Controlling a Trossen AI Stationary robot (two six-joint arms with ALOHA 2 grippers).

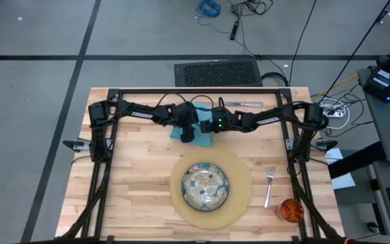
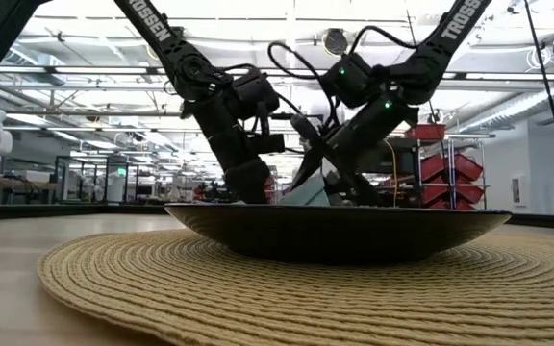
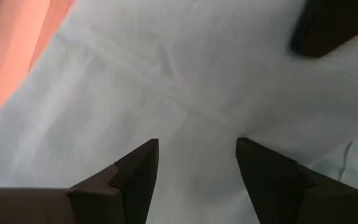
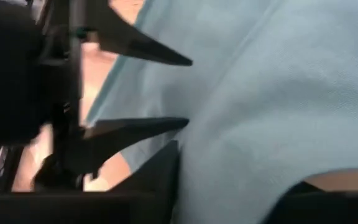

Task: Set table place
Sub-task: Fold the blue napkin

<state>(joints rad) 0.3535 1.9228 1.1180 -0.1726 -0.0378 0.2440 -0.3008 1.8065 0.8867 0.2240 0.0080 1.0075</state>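
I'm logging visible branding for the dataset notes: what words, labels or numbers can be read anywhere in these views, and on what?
"TROSSEN" on the right arm, low view.
"...OSSEN", start cut off, on the left arm, low view.
White lettering on both arms in the high view: too small to read.
Nothing else legible.

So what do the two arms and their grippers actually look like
Both arms are dark, built of slim jointed segments, with black cables looping off them. The left arm and the right arm carry white lettering on their links. A small green light glows on the right arm's wrist. The left gripper has two dark, wedge-shaped fingers tapering to blunt tips; the right gripper looks the same.
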